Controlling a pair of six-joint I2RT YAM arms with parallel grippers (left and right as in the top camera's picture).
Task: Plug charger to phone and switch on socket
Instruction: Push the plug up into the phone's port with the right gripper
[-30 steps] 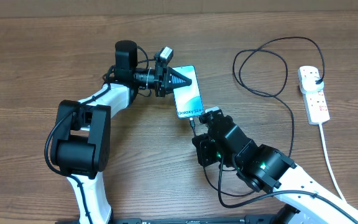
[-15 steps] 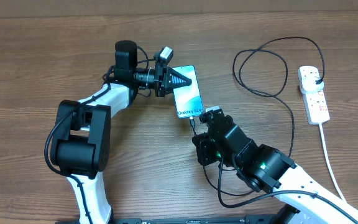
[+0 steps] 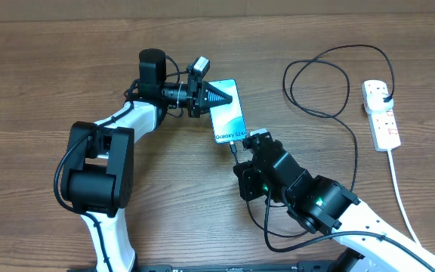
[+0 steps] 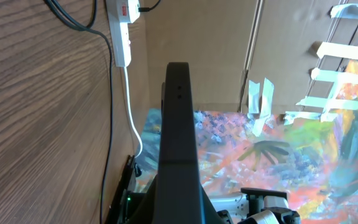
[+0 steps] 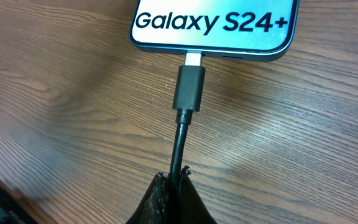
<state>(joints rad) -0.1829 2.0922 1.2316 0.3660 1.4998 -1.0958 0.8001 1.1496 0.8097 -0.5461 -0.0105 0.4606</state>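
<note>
Pinching the charger (image 5: 188, 87) just behind its tip, my right gripper (image 5: 171, 186) sits at the near end of the phone (image 3: 230, 115); the tip meets the phone's port, some metal showing; my left gripper (image 3: 229, 97), closed, lies over the phone's far end; the socket (image 3: 384, 121) lies well right of the phone.

Between phone (image 3: 228, 112) and socket (image 3: 381, 117) — the charger (image 3: 331, 116) lies looped.
</note>
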